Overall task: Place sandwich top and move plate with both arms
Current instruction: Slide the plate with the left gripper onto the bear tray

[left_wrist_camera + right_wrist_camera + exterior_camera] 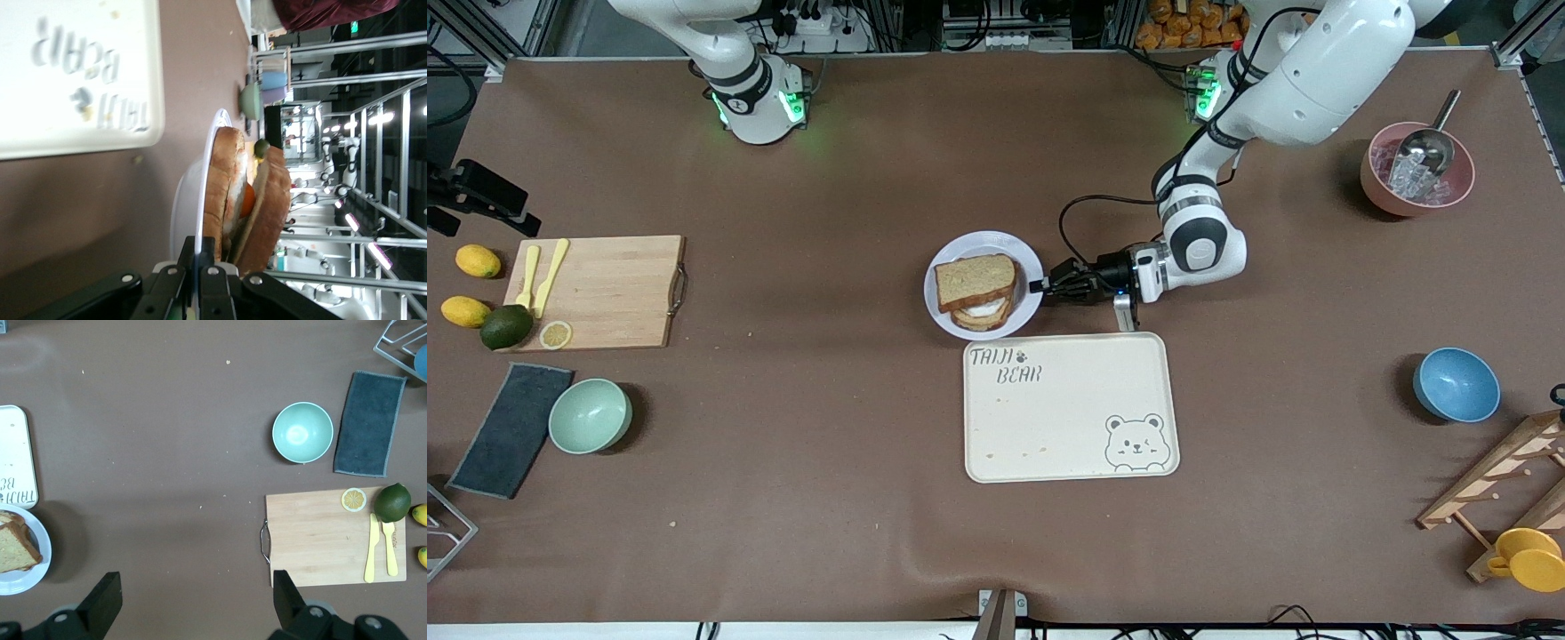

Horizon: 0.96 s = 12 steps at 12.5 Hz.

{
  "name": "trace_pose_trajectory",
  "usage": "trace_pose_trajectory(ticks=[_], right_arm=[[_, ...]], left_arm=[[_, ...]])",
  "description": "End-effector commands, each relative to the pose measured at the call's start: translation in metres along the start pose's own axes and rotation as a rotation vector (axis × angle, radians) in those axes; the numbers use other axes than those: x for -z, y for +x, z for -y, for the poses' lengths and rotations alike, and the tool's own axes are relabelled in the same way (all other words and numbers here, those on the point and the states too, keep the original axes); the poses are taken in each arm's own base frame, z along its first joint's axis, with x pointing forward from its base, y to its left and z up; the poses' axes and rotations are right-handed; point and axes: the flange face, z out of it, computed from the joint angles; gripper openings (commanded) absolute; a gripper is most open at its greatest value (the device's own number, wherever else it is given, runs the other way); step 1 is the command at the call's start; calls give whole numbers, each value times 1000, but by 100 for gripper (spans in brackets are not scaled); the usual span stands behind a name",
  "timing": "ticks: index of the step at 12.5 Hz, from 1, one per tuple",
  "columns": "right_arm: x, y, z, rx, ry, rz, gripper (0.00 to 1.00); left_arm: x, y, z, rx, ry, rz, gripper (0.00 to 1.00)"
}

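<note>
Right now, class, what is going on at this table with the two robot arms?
The sandwich top already sits on the stacked sandwich on the plate. The left gripper is shut on the plate's rim at the edge toward the left arm's end of the table. The right gripper waits open, up over bare table between the plate and the cutting board. The tray lies just nearer the camera.
</note>
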Motion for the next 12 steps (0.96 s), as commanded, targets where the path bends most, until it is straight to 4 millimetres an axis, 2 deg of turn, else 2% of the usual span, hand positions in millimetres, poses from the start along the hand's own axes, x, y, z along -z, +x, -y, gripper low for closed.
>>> trace_pose_trajectory(ticks=[1, 3, 5, 8, 9, 12], right_arm=[[3, -3, 2, 3, -20, -20, 100], [4, -3, 2, 2, -18, -28, 100], [5, -4, 5, 9, -21, -26, 100], [4, -5, 6, 15, -34, -20, 100], [4, -5, 6, 14, -36, -18, 100], [-1, -4, 5, 10, -35, -9, 100]], left_arm=[[6, 11, -52, 42, -31, -43, 0], [21, 28, -81, 74, -44, -76, 0], [46, 54, -86, 78, -54, -138, 0], [79, 94, -84, 109, -78, -225, 0], [81, 106, -81, 127, -90, -243, 0], [94, 138, -56, 162, -108, -299, 0]])
